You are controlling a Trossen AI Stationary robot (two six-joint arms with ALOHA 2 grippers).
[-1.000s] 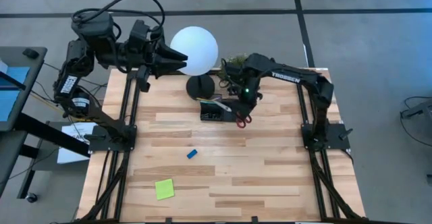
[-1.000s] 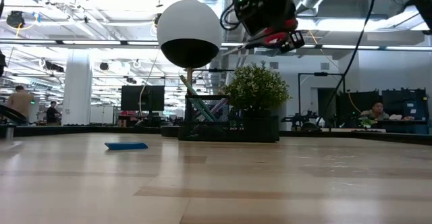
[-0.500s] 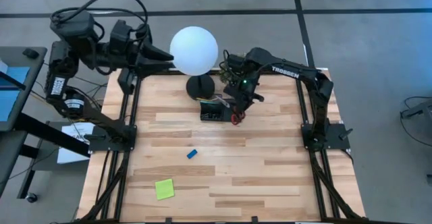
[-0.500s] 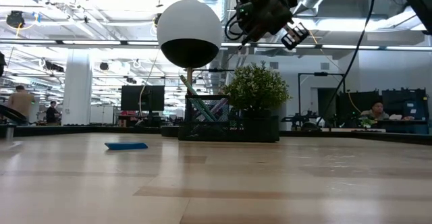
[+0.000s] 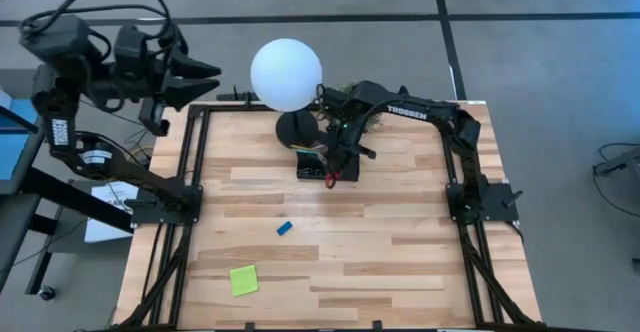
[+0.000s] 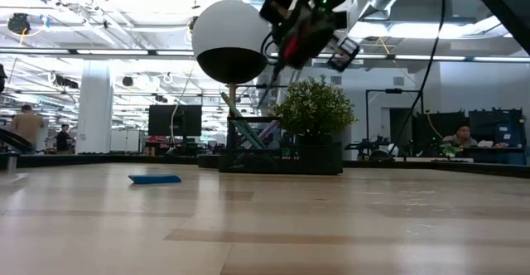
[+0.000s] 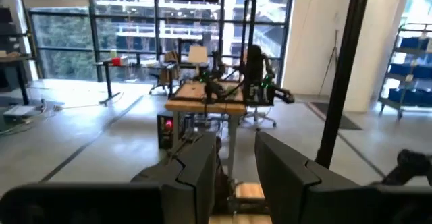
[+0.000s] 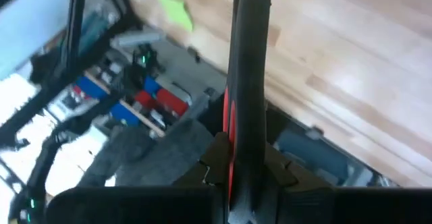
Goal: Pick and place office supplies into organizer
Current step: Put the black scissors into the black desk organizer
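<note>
The black organizer (image 5: pixel 308 168) stands at the table's far middle, just in front of the lamp's base, with pens leaning inside it (image 6: pixel 242 124). My right gripper (image 5: pixel 336 160) hangs above the organizer's right end, shut on the red-handled scissors (image 5: pixel 330 179). A small blue eraser (image 5: pixel 284 228) lies flat at mid-table, and a lime-green sticky pad (image 5: pixel 243 280) lies near the front left. My left gripper (image 5: pixel 208 72) is raised beyond the table's far left corner, open, with nothing between its fingers (image 7: pixel 202 173). My right gripper pinches the scissors between its two fingers, slanting down from the far right. In the wrist view the scissors show edge-on (image 8: pixel 247 55) and stick out ahead of the fingertips. Their red handle end (image 5: pixel 330 180) is lifted clear above the middle of the organizer's near edge. The fingers hide the gripped part.
A lamp with a white globe (image 5: pixel 287 74) on a round black base (image 5: pixel 296 127) stands behind the organizer. A potted plant (image 6: pixel 313 108) stands beside it at the far right. The wooden table (image 5: pixel 400 252) has bare planks at the near right.
My right gripper has gone toward the table's left while rolling its wrist. This has swung the scissors from beside the organizer's right end to over it. My left gripper has drawn back from the lamp globe toward the left and risen slightly.
</note>
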